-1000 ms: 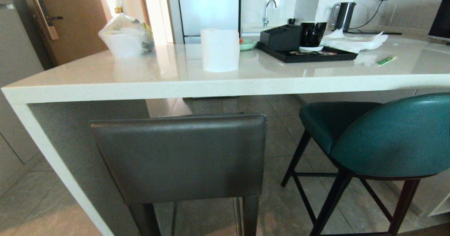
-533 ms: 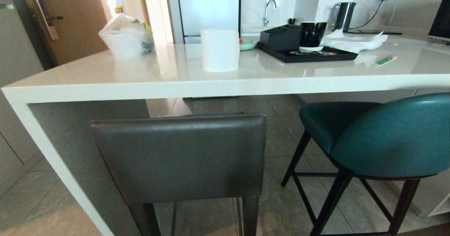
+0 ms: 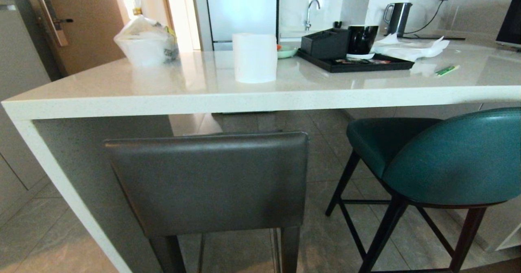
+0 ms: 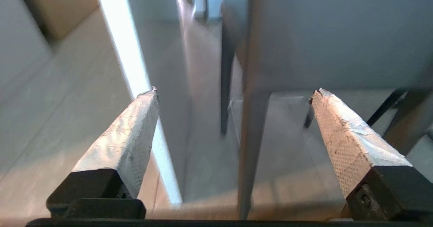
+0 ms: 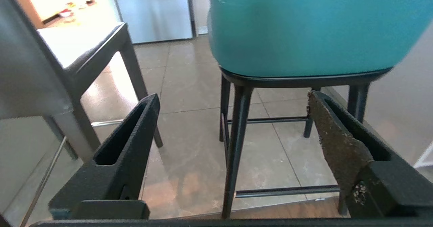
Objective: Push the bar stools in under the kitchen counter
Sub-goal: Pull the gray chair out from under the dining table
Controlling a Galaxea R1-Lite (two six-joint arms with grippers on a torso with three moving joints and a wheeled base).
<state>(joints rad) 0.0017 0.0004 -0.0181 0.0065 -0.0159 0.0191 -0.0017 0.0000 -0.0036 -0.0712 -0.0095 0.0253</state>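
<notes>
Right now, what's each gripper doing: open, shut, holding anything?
Left gripper: open, holding nothing, low behind the grey stool.
Right gripper: open, holding nothing, low behind the teal stool.

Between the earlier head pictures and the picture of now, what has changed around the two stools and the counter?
Nothing visibly changed. The grey stool, the teal stool and the kitchen counter stand exactly as they did, both stools out in front of the counter edge. Neither gripper shows in the head view at any of the three moments.
</notes>
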